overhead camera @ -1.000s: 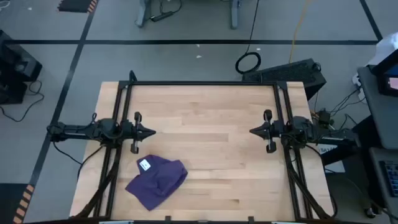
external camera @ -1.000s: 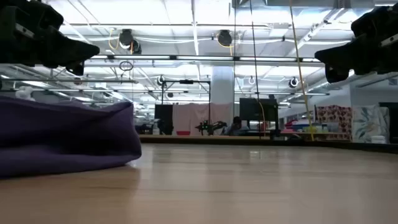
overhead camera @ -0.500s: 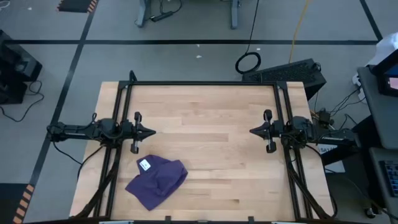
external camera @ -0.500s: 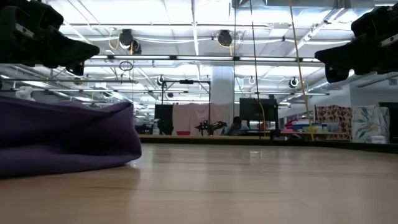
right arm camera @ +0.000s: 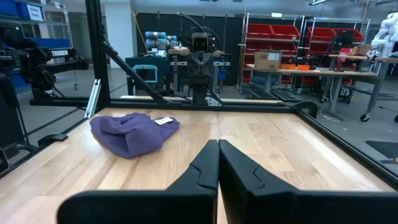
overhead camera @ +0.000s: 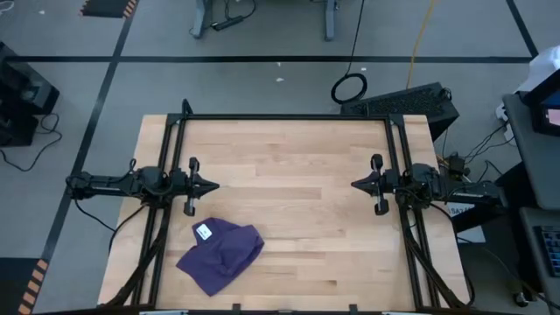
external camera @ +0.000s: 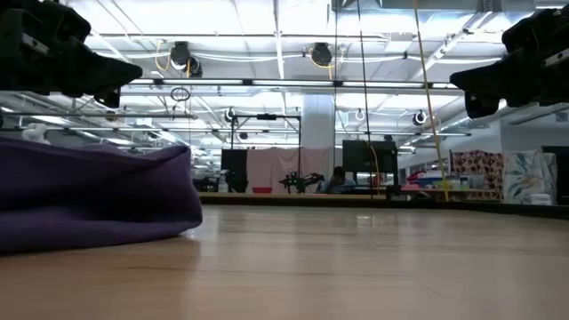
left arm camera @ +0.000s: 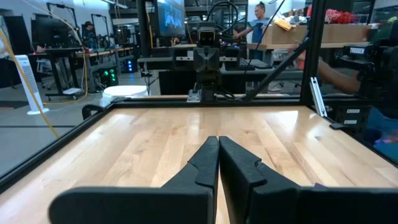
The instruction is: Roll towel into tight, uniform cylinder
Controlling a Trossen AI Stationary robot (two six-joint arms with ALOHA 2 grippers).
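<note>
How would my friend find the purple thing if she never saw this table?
Look down at the wooden table from above and go to the left arm's side, near the front edge. Just past the left gripper lies the towel, a crumpled purple heap. It is the only cloth there, with a small white tag.

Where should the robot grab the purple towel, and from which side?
Probably the towel's corner by the white tag, coming down from above with the left pincer, the nearer one. The towel lies crumpled, and that corner sits exposed on top.
</note>
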